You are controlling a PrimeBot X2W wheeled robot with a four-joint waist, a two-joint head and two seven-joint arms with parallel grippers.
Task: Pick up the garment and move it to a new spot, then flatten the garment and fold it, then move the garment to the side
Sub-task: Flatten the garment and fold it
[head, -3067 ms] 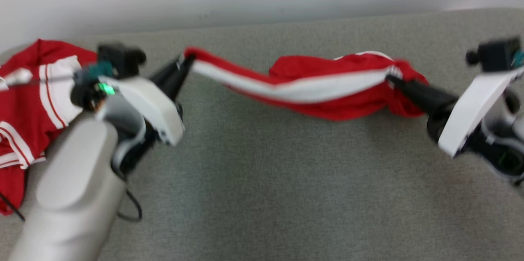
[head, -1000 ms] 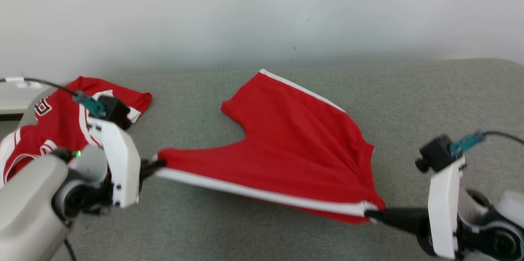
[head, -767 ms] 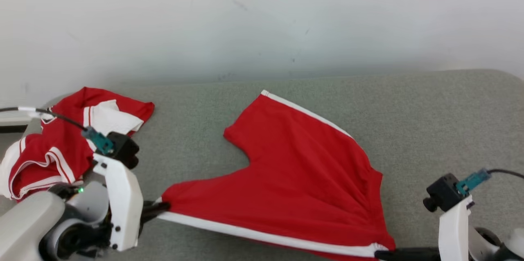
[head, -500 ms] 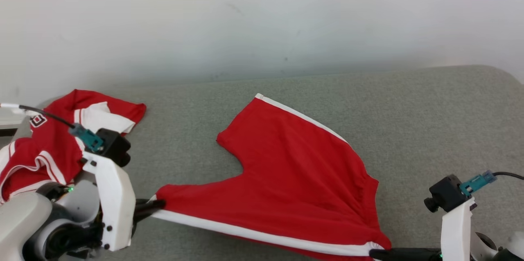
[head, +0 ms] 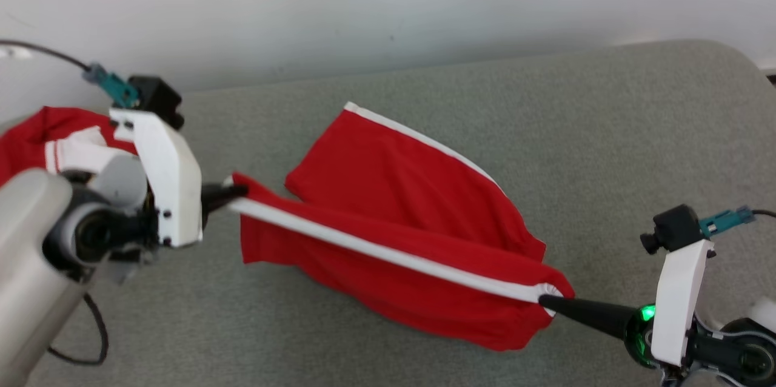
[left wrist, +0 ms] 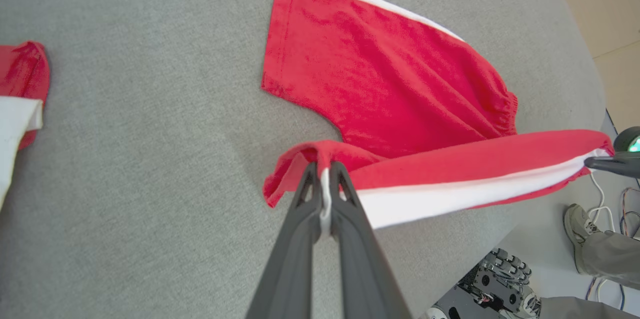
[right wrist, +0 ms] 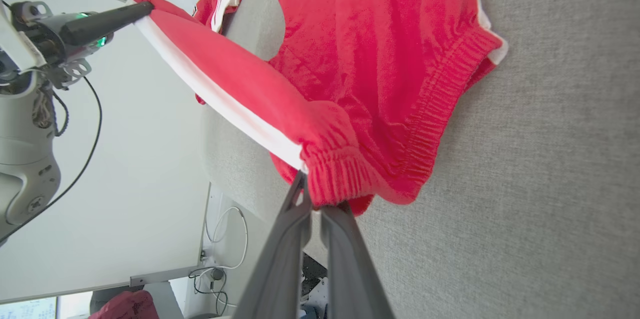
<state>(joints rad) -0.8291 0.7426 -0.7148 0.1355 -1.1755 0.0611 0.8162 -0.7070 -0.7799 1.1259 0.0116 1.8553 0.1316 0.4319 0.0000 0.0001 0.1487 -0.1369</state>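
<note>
Surface: grey fabric-covered tabletop (head: pixel 606 132), short-nap felt-like cover, rounded corner at far right. Directly on it: red shorts w/ white side stripe (head: pixel 394 174), far leg flat on cover, near stripe edge raised off it. Crumpled red-and-white jersey (head: pixel 24 138) at left end, apart from shorts.

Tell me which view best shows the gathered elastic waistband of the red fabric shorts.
The right wrist view: the gathered elastic waistband of the red fabric shorts lies close, ribbing clear. The left wrist view shows it small and far; the head view, a short bunched edge.
</note>
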